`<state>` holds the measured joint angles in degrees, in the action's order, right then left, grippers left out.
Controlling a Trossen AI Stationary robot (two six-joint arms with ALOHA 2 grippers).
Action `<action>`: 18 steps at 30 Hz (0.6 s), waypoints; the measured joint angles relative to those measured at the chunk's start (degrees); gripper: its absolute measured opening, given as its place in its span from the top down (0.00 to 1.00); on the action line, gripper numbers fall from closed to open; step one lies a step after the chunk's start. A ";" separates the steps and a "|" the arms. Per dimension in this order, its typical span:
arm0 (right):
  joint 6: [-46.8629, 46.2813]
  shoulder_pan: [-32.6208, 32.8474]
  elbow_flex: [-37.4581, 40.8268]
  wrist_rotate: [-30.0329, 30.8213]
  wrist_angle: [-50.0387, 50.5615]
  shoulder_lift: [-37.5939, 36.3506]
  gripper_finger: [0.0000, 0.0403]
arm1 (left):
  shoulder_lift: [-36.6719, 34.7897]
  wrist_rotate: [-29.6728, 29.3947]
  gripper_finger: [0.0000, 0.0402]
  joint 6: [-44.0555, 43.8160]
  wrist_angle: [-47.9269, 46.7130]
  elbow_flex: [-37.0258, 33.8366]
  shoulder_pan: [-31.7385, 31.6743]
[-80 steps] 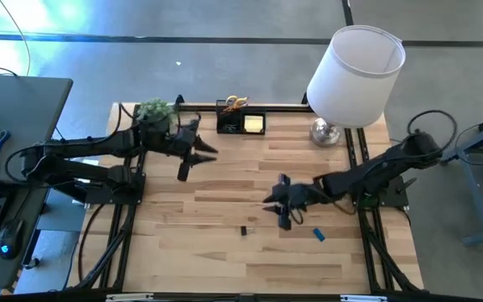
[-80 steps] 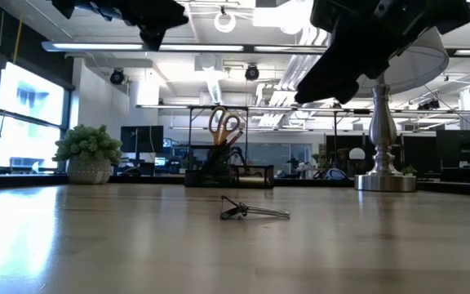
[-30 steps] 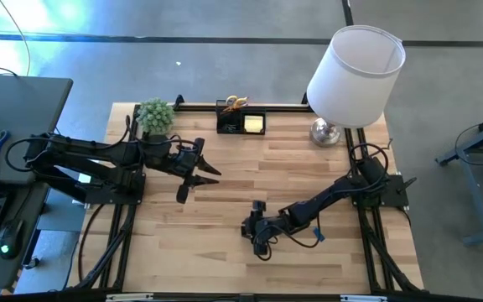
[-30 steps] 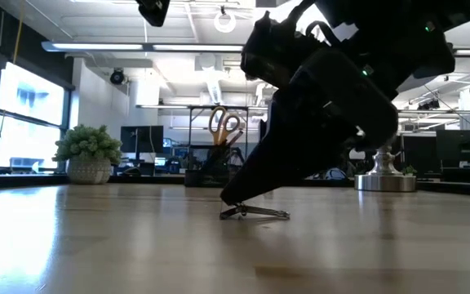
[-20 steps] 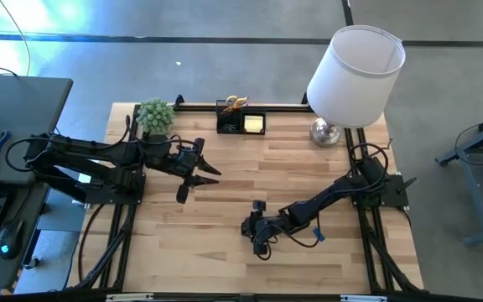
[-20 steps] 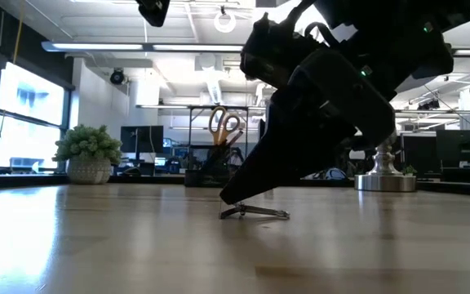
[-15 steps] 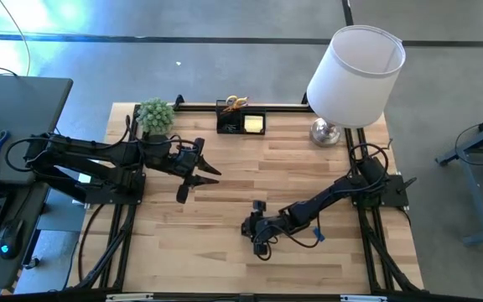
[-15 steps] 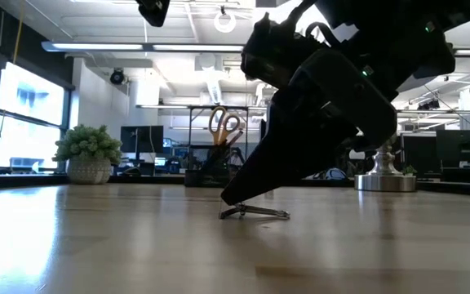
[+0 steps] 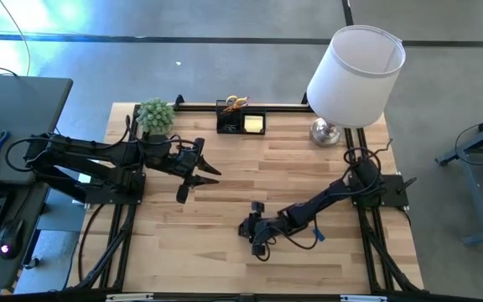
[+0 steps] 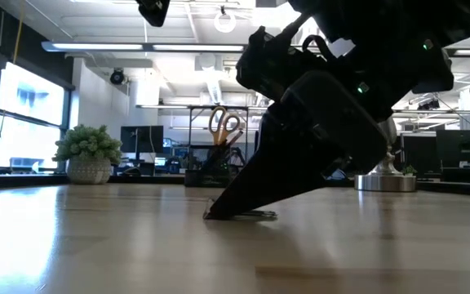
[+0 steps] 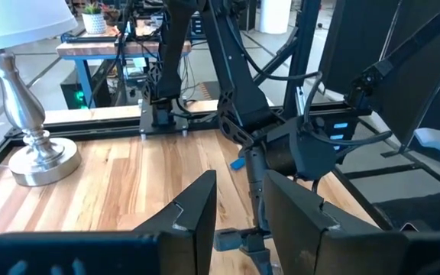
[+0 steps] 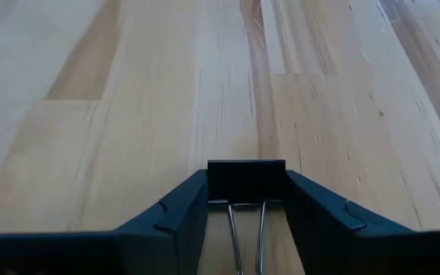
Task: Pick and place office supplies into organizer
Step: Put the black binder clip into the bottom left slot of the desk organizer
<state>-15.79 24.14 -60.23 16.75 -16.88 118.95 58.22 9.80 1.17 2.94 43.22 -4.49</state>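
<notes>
A small black binder clip (image 12: 247,179) lies on the wooden table, and my right gripper (image 12: 247,191) is down on it, fingertips at the board (image 10: 210,215), left of the table's middle (image 9: 246,228). My left gripper (image 9: 199,172) hangs open above the table's left half, touching nothing. The black organizer (image 9: 241,122) stands at the far edge; it holds yellow-handled scissors (image 9: 236,102) in its cup and a yellow sticky-note pad (image 9: 254,124) in its tray. A small blue block (image 9: 318,236) rests on the table beside my right arm. My right gripper pinches the binder clip by the two sides of its black body (image 12: 228,177), one finger (image 12: 182,206) on each side. The fingers slant down from the table's right. The clip rests on the board (image 10: 255,215), with its wire handles (image 12: 247,229) pointing back toward my wrist.
A white-shaded lamp (image 9: 355,75) on a metal base stands at the far right corner. A small green plant (image 9: 155,113) sits at the far left, next to the organizer. Bare board (image 9: 208,260) stretches across the near half.
My right gripper has dropped its fingertips onto the board and shifted slightly toward the table's left. The binder clip has slid with it a short way along the table in the same direction.
</notes>
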 joint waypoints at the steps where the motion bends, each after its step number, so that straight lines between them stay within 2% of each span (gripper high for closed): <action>1: 0.07 0.00 0.00 -0.22 0.30 -0.22 0.61 | 0.00 0.00 0.76 -0.02 -0.02 0.00 0.02; 12: 0.97 0.00 0.09 -1.23 1.58 -1.18 0.66 | 0.00 0.00 0.76 -0.01 -0.08 0.00 0.00; 18: 7.38 -1.53 -0.78 0.93 1.67 -3.44 0.66 | -0.94 0.02 0.76 -0.09 -0.95 -0.02 0.01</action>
<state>-8.41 22.61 -61.00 17.68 -15.20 115.51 57.27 9.82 1.08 1.99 43.20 -4.48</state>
